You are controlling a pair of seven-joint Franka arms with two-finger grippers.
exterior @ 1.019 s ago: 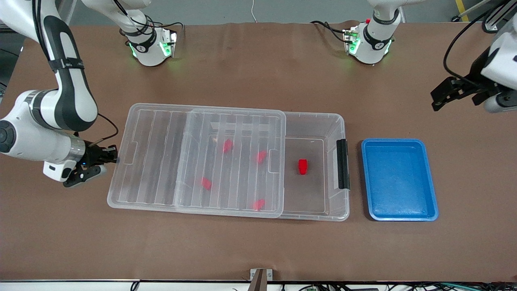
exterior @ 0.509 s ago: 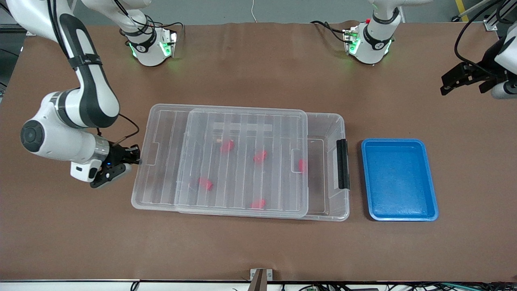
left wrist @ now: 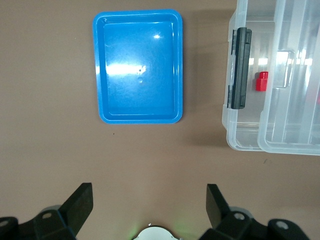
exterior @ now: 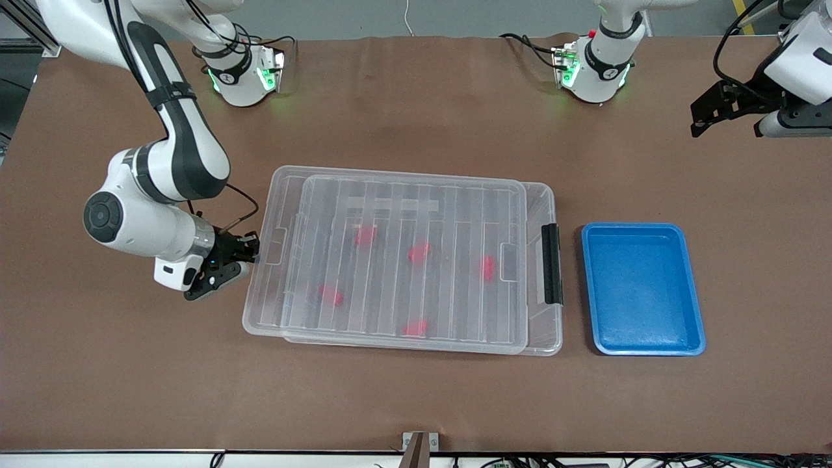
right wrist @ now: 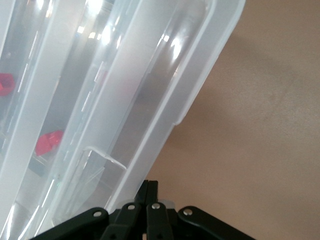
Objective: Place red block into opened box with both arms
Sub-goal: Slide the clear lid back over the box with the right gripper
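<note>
Where nearest the front camera: box [exterior: 545, 338] of clear plastic, ribbed lid [exterior: 390, 260] lying over nearly all of it, black latch [exterior: 552, 264] at the end beside the blue tray [exterior: 642, 289]. Inside, under the lid near the latch end, red block [exterior: 487, 267]; four other red blocks [exterior: 417, 253] deeper in. Against the lid's other short end, right gripper [exterior: 250, 250], fingers pressed together. Farthest back, over bare table at the left arm's end, left gripper [exterior: 728, 114], fingers spread wide, holding nothing.

Red block [exterior: 487, 267] inside clear box [exterior: 545, 195], under ribbed lid [exterior: 390, 260], near black latch [exterior: 551, 263].
</note>
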